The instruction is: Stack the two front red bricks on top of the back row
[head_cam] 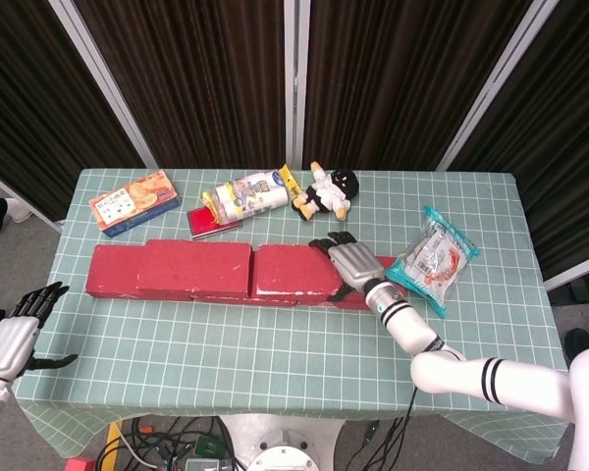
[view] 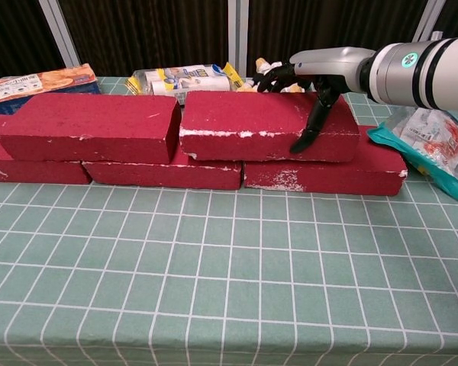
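Note:
Three red bricks form the back row [view: 168, 172] on the green checked table [view: 229, 274]. Two more red bricks lie on top of it. The left upper brick [view: 88, 126] lies free. My right hand [view: 314, 75] grips the right upper brick [view: 248, 126] at its right end, fingers over the back edge and thumb down the front face. In the head view the same hand [head_cam: 351, 263] sits on that brick [head_cam: 293, 271], which nearly touches the left upper brick [head_cam: 196, 263]. My left hand [head_cam: 20, 332] hangs open off the table's front left corner.
Behind the bricks lie a cracker box [head_cam: 133, 202], a small red book [head_cam: 213, 223], a tipped plastic bottle [head_cam: 245, 194] and a plush doll [head_cam: 329, 190]. A snack bag [head_cam: 430, 261] lies just right of the bricks, close to my right forearm.

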Controlling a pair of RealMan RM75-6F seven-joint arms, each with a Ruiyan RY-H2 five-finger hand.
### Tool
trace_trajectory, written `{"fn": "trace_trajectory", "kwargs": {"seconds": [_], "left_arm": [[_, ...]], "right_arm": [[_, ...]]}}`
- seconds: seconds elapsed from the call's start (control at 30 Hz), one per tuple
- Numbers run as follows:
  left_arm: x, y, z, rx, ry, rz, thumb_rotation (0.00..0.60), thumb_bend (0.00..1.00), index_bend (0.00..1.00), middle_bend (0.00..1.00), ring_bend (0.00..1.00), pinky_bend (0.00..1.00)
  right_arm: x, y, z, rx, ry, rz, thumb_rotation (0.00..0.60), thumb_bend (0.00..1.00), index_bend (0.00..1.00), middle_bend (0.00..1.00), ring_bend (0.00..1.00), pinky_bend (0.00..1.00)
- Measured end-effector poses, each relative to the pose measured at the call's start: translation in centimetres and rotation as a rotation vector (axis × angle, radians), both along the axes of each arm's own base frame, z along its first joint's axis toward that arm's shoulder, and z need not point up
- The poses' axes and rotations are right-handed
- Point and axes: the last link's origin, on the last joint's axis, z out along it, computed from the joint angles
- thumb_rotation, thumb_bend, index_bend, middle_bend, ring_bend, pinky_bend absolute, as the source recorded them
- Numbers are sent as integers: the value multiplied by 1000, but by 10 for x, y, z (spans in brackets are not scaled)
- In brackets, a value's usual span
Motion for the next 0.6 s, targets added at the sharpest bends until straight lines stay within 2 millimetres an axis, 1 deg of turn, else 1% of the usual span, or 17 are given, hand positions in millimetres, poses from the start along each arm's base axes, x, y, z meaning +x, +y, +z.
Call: {"fn": "trace_trajectory", "kwargs": {"seconds": [0.6], "left_arm": [[-4, 0, -1, -14, -9, 7, 600, 10, 39, 0, 0, 0]], "right_arm": [[5, 0, -3, -13, 11, -25, 600, 44, 172, 348, 0, 0]]}}
